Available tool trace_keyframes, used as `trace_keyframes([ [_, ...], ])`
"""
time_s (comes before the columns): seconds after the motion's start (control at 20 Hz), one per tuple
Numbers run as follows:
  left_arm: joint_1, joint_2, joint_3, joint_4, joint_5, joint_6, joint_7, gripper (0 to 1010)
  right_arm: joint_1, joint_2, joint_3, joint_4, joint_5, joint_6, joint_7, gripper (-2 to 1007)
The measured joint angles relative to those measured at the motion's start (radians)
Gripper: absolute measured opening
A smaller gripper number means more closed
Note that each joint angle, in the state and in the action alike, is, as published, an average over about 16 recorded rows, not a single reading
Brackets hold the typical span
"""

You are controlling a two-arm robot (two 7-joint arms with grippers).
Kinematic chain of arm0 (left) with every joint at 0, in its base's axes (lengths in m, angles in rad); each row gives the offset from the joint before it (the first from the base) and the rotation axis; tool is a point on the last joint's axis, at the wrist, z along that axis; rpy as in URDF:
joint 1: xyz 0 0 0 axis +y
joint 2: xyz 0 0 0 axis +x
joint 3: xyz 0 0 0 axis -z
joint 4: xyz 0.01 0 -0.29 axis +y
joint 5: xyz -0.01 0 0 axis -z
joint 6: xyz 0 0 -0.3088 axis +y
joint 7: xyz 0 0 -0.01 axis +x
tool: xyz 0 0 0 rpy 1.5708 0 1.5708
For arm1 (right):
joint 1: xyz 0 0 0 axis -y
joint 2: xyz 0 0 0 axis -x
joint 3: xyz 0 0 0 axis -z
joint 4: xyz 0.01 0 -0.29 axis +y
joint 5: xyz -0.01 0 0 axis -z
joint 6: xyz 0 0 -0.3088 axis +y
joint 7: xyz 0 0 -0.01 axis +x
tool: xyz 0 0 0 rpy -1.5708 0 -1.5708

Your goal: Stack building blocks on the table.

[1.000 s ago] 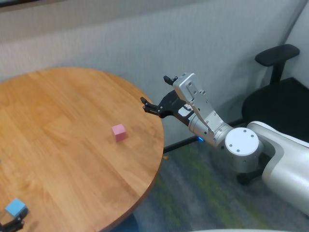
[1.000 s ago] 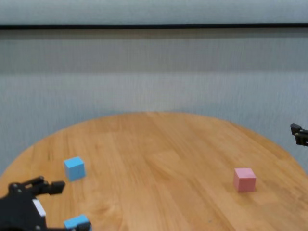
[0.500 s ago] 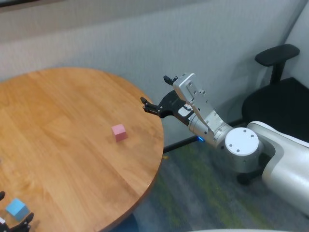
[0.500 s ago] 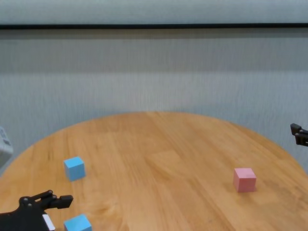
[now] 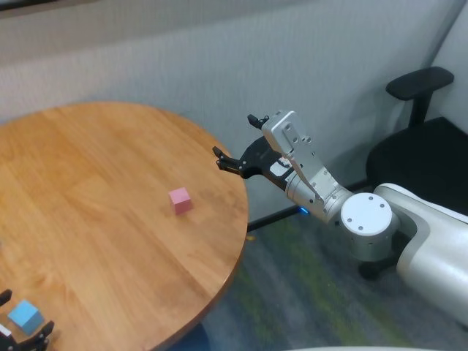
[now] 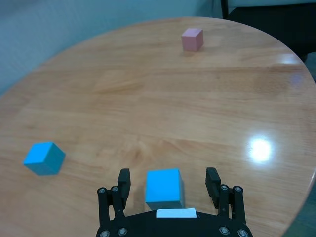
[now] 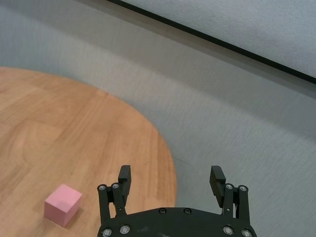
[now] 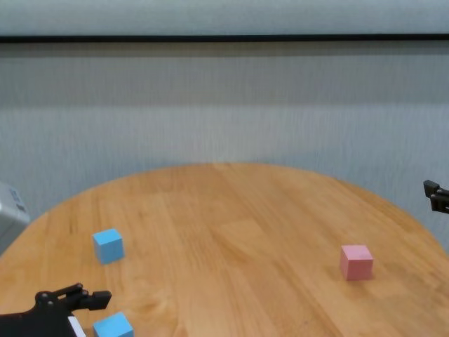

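A pink block point(image 5: 180, 199) lies toward the right side of the round wooden table point(image 5: 102, 146). It also shows in the chest view point(image 8: 356, 262). One light blue block point(image 8: 108, 246) lies at the left. A second light blue block point(image 5: 24, 316) sits near the table's front-left edge. My left gripper point(image 6: 168, 178) is open and low over that block point(image 6: 164, 187), one finger on each side with a gap to each. My right gripper point(image 5: 235, 137) hangs open in the air just past the table's right rim, with nothing between its fingers point(image 7: 124, 176).
A black office chair point(image 5: 420, 139) stands on the carpet at the far right. A grey wall runs behind the table. The table's rim point(image 7: 168, 163) curves below my right gripper.
My left gripper has sunk toward the table and now straddles the near blue block. The right arm and all three blocks have not moved.
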State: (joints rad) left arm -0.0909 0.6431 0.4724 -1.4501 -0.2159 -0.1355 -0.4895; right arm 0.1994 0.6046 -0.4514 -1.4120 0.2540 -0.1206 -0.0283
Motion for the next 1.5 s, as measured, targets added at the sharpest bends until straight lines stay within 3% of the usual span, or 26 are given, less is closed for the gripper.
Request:
trace_keyframes([
  [0.6,-0.02,-0.028,-0.021,0.047,-0.017,0.014,-0.053,1003,0.0,0.0,0.0,0.0,0.0,0.0,0.0,1005],
  [1.5,-0.03,-0.053,-0.046,0.079,-0.016,0.025,-0.095,1003,0.0,0.0,0.0,0.0,0.0,0.0,0.0,1005],
])
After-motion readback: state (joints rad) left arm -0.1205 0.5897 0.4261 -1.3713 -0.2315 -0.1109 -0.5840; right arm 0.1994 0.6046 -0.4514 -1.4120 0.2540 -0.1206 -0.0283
